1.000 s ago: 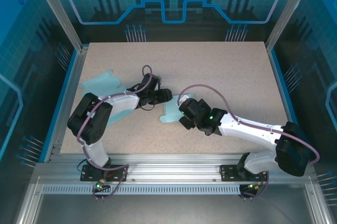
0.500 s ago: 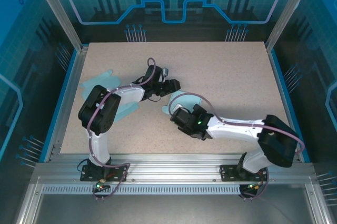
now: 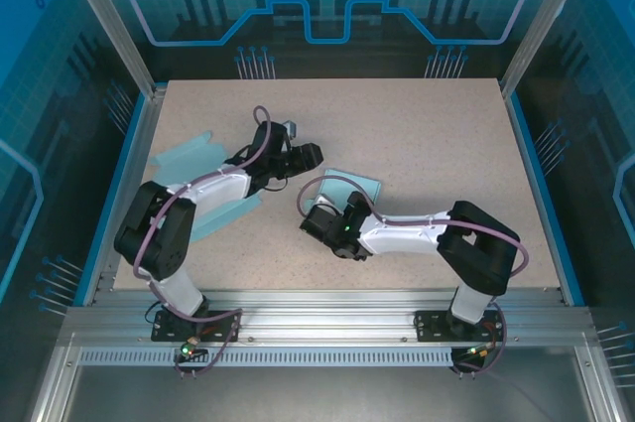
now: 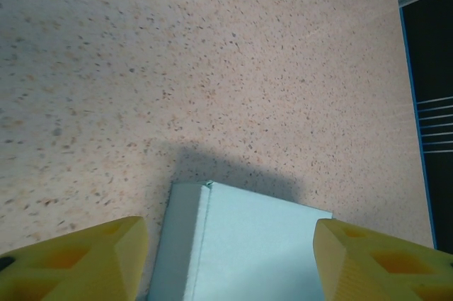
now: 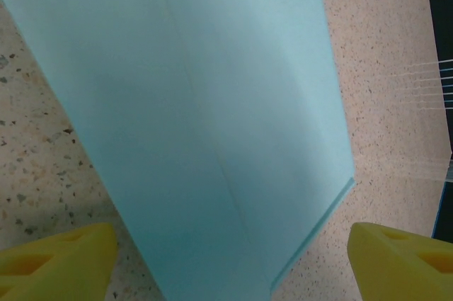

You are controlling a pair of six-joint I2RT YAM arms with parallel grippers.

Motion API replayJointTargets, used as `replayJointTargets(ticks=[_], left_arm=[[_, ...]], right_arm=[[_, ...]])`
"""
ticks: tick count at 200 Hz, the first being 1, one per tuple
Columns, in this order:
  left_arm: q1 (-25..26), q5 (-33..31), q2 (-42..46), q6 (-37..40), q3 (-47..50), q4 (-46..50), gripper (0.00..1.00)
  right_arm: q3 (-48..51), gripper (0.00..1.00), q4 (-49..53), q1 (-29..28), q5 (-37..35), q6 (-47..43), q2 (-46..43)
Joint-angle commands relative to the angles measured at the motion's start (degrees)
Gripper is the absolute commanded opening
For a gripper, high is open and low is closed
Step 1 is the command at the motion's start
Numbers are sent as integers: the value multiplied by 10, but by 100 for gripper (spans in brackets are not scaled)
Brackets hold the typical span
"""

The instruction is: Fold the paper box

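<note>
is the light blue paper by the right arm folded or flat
Partly folded: the light blue paper sheet has a side strip bent along a crease.

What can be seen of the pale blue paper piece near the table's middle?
The paper piece is pale blue, matte thin card, roughly rectangular, with a crease along one side. It lies on the speckled table, between the fingers of the open right end effector; the open left end effector faces one corner.
</note>
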State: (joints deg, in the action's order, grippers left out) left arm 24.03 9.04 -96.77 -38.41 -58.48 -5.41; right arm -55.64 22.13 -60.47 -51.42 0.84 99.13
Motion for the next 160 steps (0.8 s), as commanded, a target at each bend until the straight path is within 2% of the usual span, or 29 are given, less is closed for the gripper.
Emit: replayJointTargets(ticks=[1, 17, 68, 132, 160], left_arm=[[-9, -38, 28, 26, 19, 33, 65], [-10, -48, 39, 30, 27, 40, 65], [-13, -88, 74, 47, 40, 65, 67], [-16, -124, 107, 68, 49, 94, 67], [-18, -140, 123, 73, 57, 99, 68]], right_arm=[[-21, 84, -20, 0, -18, -14, 15], [-26, 78, -24, 3, -12, -19, 21], [-28, 46, -33, 15, 11, -33, 19], [-20, 28, -76, 40, 3, -69, 29], [-19, 16, -109, 49, -11, -89, 37]])
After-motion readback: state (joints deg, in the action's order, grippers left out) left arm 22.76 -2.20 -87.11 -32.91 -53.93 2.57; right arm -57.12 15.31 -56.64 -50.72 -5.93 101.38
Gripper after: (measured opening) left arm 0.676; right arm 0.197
